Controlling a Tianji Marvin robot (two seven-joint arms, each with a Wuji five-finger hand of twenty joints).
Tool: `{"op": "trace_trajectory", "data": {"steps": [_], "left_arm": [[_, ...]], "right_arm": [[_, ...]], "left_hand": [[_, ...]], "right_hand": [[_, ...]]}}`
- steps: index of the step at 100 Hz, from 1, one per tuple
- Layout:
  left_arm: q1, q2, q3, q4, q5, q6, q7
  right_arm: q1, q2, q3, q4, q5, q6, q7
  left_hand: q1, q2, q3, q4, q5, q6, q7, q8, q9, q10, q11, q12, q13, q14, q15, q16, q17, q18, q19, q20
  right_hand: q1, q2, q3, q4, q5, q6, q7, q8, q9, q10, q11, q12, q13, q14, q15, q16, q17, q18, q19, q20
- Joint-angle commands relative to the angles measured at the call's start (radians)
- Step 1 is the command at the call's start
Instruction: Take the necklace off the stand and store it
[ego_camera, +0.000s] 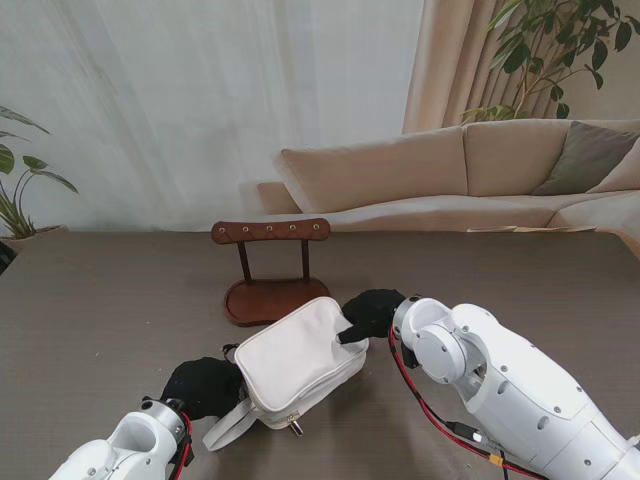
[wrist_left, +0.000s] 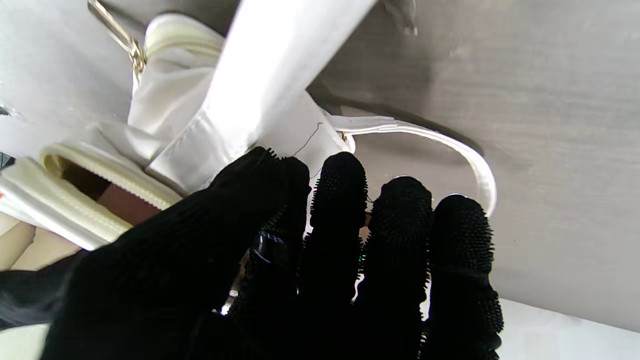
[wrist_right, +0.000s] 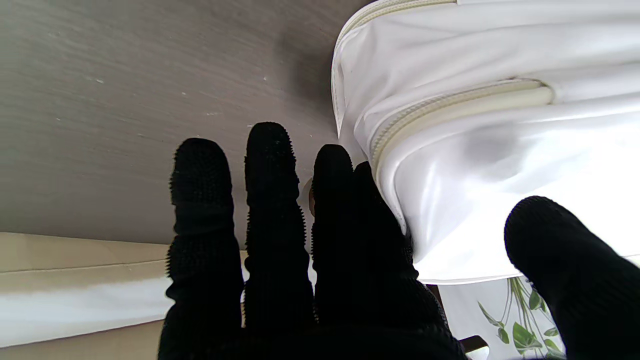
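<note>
A white zip pouch (ego_camera: 300, 360) lies on the grey worktop (ego_camera: 110, 310), just in front of the brown wooden necklace stand (ego_camera: 272, 270), and both black-gloved hands are on it. The right hand (ego_camera: 372, 312) has hold of the pouch's far right corner: in its wrist view the thumb (wrist_right: 565, 260) sits on one face of the white material while the other fingers (wrist_right: 270, 200) lie side by side, nearly straight, along the edge of the pouch, so the corner is caught between them. The left hand (ego_camera: 203, 385) is at the near left end of the pouch, by the white strap (ego_camera: 228, 428) that loops out onto the worktop. From its wrist camera the fingers (wrist_left: 400, 225) are straight and close together, their tips up against the pouch's end panel where the strap joins; the thumb side presses against the fabric, but I cannot tell whether anything is really pinched there. The zip beside that hand gapes a little, showing a dark brown lining inside. The stand's top bar, with its row of small pegs, looks bare. I cannot make out the necklace anywhere, on the stand, in either hand, or in the pouch's opening
</note>
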Motion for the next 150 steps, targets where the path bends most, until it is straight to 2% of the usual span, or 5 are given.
{"op": "trace_trajectory", "data": {"steps": [1, 34, 72, 120, 150], "left_arm": [[-0.033, 0.0, -0.01, 0.008, -0.015, -0.016, -0.025], [-0.121, 0.007, -0.014, 0.088, -0.065, -0.06, -0.076], [-0.11, 0.01, -0.04, 0.106, -0.08, -0.079, -0.098], [-0.094, 0.013, -0.08, 0.088, -0.074, -0.103, -0.122], [-0.07, 0.015, -0.123, 0.06, -0.095, -0.117, -0.152]], "right_arm": [[-0.038, 0.006, -0.006, -0.021, -0.005, -0.026, 0.02], [-0.115, 0.013, 0.074, -0.07, -0.029, -0.078, 0.03], [-0.144, -0.004, 0.117, -0.123, -0.25, -0.05, -0.102], [-0.132, -0.02, 0.078, -0.117, -0.282, -0.26, -0.354], [-0.057, -0.022, -0.028, -0.075, -0.232, -0.342, -0.35]], "left_hand": [[0.021, 0.016, 0.025, 0.004, -0.019, -0.039, 0.04, 0.025, 0.001, 0.012, 0.006, -0.006, 0.031, 0.01, 0.012, -0.004, 0.011, -0.003, 0.023, -0.015], [0.024, 0.018, 0.02, 0.005, -0.023, -0.04, 0.039, 0.026, -0.003, 0.011, 0.005, -0.003, 0.021, 0.009, 0.009, -0.005, 0.0, -0.009, 0.016, -0.02], [0.031, 0.018, 0.016, 0.007, -0.025, -0.044, 0.04, 0.024, -0.007, 0.012, 0.001, 0.0, 0.011, 0.013, 0.002, -0.006, -0.014, -0.013, 0.013, -0.021], [0.032, 0.02, 0.013, 0.009, -0.028, -0.046, 0.04, 0.023, -0.012, 0.01, -0.002, 0.005, 0.008, 0.011, -0.001, -0.006, -0.019, -0.016, 0.011, -0.02], [0.034, 0.022, 0.01, 0.009, -0.029, -0.048, 0.041, 0.023, -0.012, 0.01, -0.004, 0.006, 0.006, 0.008, -0.002, -0.005, -0.019, -0.018, 0.01, -0.02]], "right_hand": [[-0.004, 0.0, 0.039, -0.003, 0.06, -0.169, 0.095, 0.054, 0.0, -0.019, 0.019, 0.015, 0.035, 0.016, 0.014, 0.015, -0.354, -0.01, 0.05, 0.023], [-0.009, 0.0, 0.032, -0.003, 0.052, -0.168, 0.084, 0.054, -0.001, -0.014, 0.013, 0.014, 0.034, 0.017, 0.014, 0.015, -0.355, -0.008, 0.051, 0.022], [-0.053, 0.018, -0.133, 0.02, -0.444, -0.062, -0.138, -0.18, -0.316, 0.04, -0.093, -0.113, -0.178, 0.118, -0.177, -0.09, -0.445, 0.049, -0.043, 0.033], [-0.026, -0.066, -0.088, 0.002, -0.248, -0.173, -0.05, -0.163, -0.324, -0.025, -0.039, -0.122, -0.242, -0.002, -0.203, -0.136, -0.437, 0.001, -0.06, 0.011], [-0.026, -0.052, -0.216, -0.004, -0.292, -0.193, -0.091, -0.168, -0.355, -0.049, -0.077, -0.138, -0.286, -0.049, -0.237, -0.166, -0.487, -0.035, -0.127, -0.046]]}}
